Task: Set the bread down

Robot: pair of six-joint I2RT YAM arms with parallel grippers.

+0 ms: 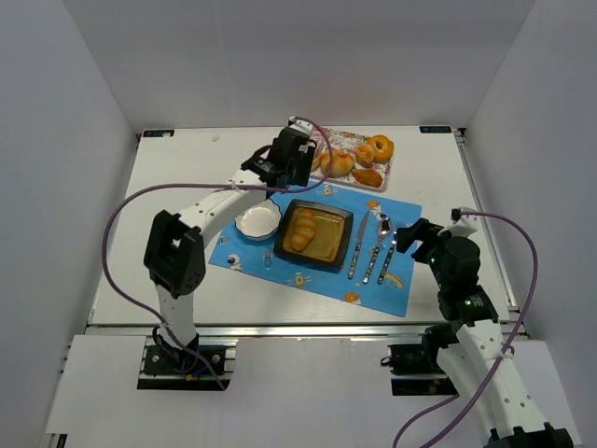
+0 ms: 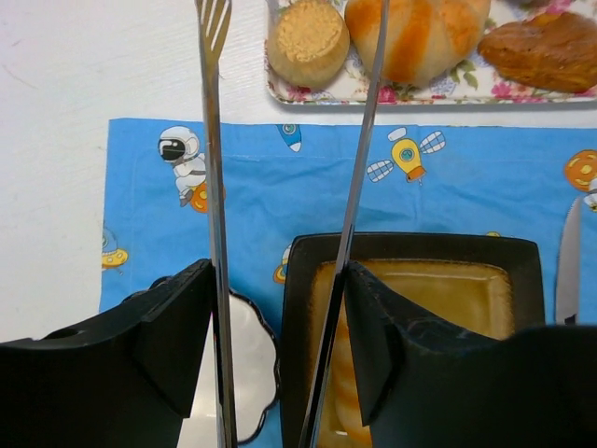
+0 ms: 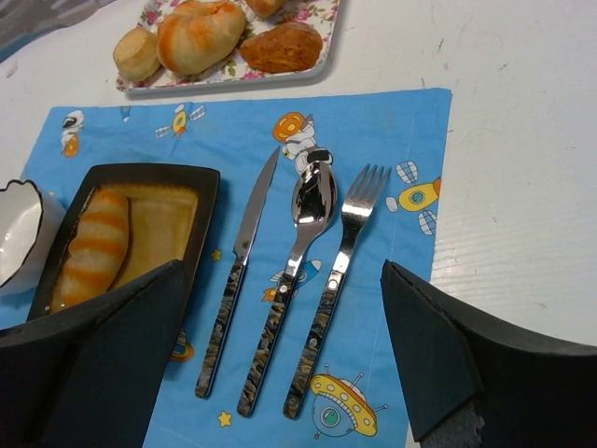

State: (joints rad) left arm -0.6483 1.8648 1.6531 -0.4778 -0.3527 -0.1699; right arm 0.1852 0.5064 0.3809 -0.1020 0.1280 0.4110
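Bread (image 3: 93, 247), a striped loaf, is on the big blue placemat (image 2: 280, 177), with the floral tray (image 3: 233, 79) of pastries just beyond the mat. It's lying in the left half of the dark square plate (image 3: 140, 173). Left gripper (image 2: 280, 317) is clamped on metal tongs (image 2: 215, 187), tips apart and empty. Right gripper (image 3: 282, 280) is spread wide with nothing in it, above the cutlery (image 3: 308, 201).

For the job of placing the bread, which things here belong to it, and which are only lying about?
Belong to the job:
- tongs, held in the left tool
- striped bread, lying in the dark plate
- floral tray with other breads

Only lying about:
- white bowl
- knife, spoon, fork
- blue placemat
- right tool, open and empty
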